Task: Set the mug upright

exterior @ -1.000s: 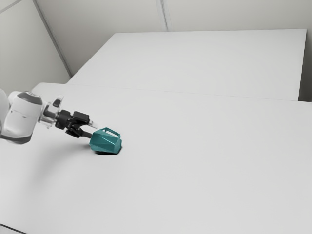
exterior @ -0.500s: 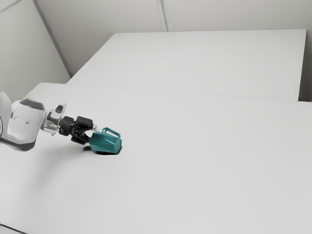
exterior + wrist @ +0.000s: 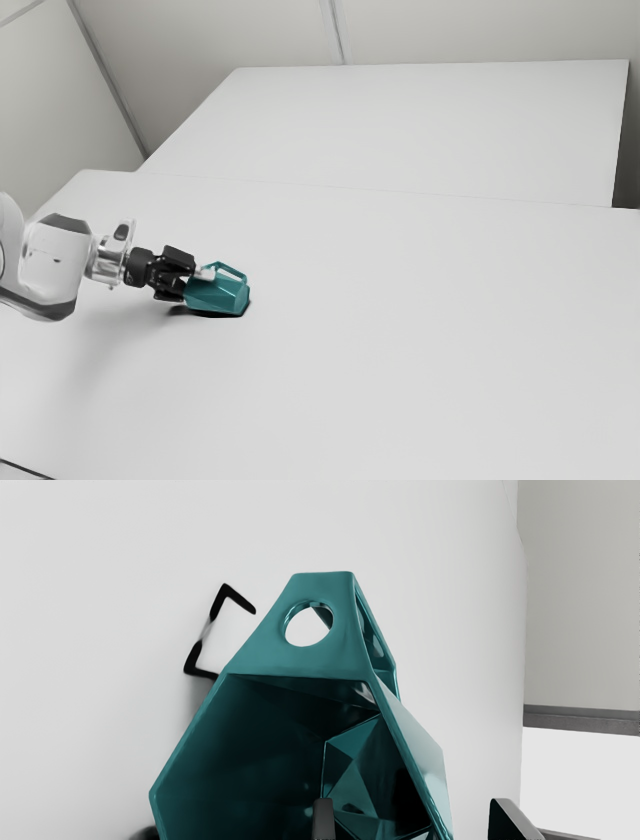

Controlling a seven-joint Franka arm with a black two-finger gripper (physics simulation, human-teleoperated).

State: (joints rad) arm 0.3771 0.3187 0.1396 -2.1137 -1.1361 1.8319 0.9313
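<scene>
Exterior view, clock face laid flat on the picture with twelve at its top: my arm (image 3: pixel 55 262) comes in at nine o'clock, its hand reaching toward three. My gripper (image 3: pixel 194 283) is next along, at the mug's mouth. Then the mug (image 3: pixel 218 296), teal and faceted, between eight and nine o'clock from the picture's middle. It lies on its side on the white table (image 3: pixel 400 330), not upright, its mouth toward me at about nine and its base toward three. The handle (image 3: pixel 233 268) sticks up from the body at about one o'clock.

Wrist view: a shadow (image 3: pixel 192 659) of thin, bent lines lies on the table beside the mug. I look into the dark mouth, where facets show deep inside; the handle stands off the rim, with a round hole through it. My fingers are wide apart: one finger (image 3: pixel 323 821) is in front of the mouth's opening, the other (image 3: pixel 510 825) outside the mug, past its side wall. That wall runs between them, with a gap to the outer one, so I have no grip on it.
</scene>
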